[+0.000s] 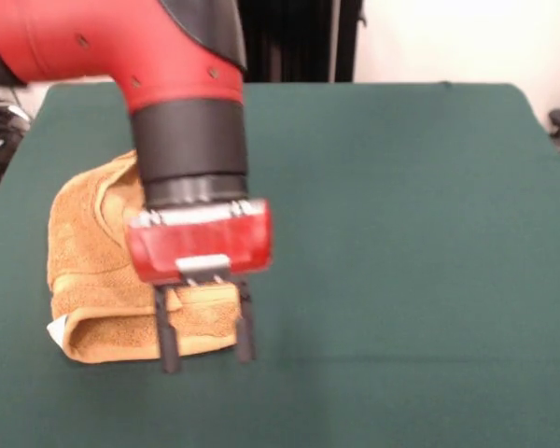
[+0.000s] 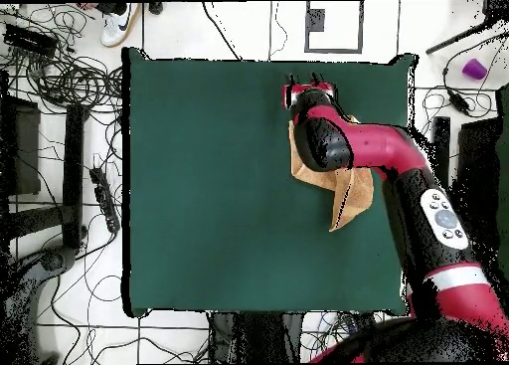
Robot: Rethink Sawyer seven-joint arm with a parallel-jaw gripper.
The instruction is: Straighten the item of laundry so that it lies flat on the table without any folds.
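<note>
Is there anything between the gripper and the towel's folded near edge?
Nothing. In the front view the open gripper stands right in front of the towel; only bare green table surrounds them.

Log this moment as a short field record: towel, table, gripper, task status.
towel: golden-orange towel, bunched and folded over itself, white tag at its near corner in the front view
table: dark green table, towel lies toward one side
gripper: gripper open, fingers high over the table past the towel's near folded edge, slanting away from it
task status: not flat yet, folds remain
</note>
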